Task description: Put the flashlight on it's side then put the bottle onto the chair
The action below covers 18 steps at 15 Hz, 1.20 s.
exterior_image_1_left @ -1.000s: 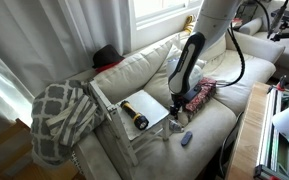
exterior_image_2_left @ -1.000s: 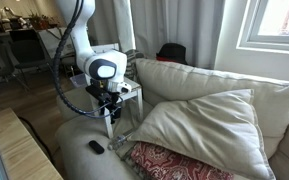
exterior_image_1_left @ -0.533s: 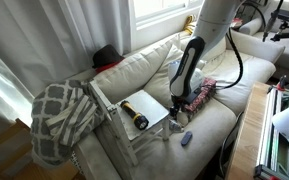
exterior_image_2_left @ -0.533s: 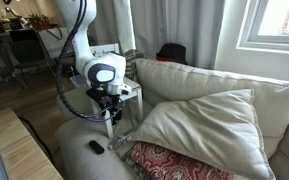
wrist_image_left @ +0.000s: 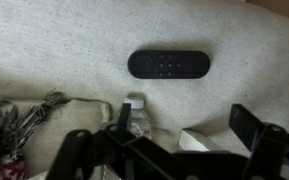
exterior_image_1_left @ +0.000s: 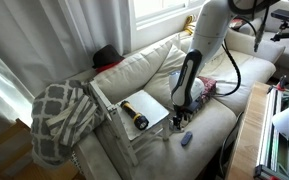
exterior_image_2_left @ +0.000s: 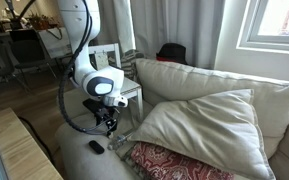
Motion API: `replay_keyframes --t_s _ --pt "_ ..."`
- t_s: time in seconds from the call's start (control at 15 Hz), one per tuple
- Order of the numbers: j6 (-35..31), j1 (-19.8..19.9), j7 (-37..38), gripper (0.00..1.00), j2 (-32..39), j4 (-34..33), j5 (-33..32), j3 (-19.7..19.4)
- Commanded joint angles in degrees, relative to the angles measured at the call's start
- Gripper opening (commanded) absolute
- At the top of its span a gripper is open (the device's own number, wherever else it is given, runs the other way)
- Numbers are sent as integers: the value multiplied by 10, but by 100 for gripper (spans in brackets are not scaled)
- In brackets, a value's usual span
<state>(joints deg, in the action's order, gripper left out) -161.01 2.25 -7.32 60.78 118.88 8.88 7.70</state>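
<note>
Down on the sofa (exterior_image_1_left: 134, 65) seat cushion, close to its front edge, I've got the gripper (exterior_image_2_left: 108, 124) hanging just over the fabric, jaws spread wide and nothing in them. From the wrist view the bottle (wrist_image_left: 134, 108) lies on its side on the cushion, pale cap showing, sitting between the two fingers but nearer one of them. I honestly can't tell if it's touching that finger. Just past it a small dark oblong thing (wrist_image_left: 169, 64) lies flat on the cushion. The flashlight (exterior_image_1_left: 134, 116) is lying on its side on the chair (exterior_image_1_left: 156, 106), diagonal across the white seat with the dark end toward the seat's nearer edge. That chair stands on the seat of the sofa, with a plaid blanket (exterior_image_1_left: 62, 120) heaped on its other side. A red patterned pillow (exterior_image_2_left: 169, 160) is on the cushion right beside the arm.
</note>
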Motion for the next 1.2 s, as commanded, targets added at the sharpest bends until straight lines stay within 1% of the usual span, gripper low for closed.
replay_keyframes --t_s 0.0,0.2,0.27,0.47,0.6,0.93,1.0,1.07,1.13 --pt "-40 14 -9 100 67 -39 -24 5" --pt "-107 27 -20 100 107 -54 -42 8" --pt "-126 25 -20 100 121 -59 -51 4" --pt "-168 18 -11 100 148 -70 -72 -10" --pt "-187 21 -8 100 163 -77 -82 -13" --pt "-263 23 1 93 195 -95 -92 -11" --pt "-272 19 4 88 201 -99 -92 -14" --pt "-279 14 7 72 206 -104 -92 -18" --pt "-284 16 8 64 212 -108 -93 -16"
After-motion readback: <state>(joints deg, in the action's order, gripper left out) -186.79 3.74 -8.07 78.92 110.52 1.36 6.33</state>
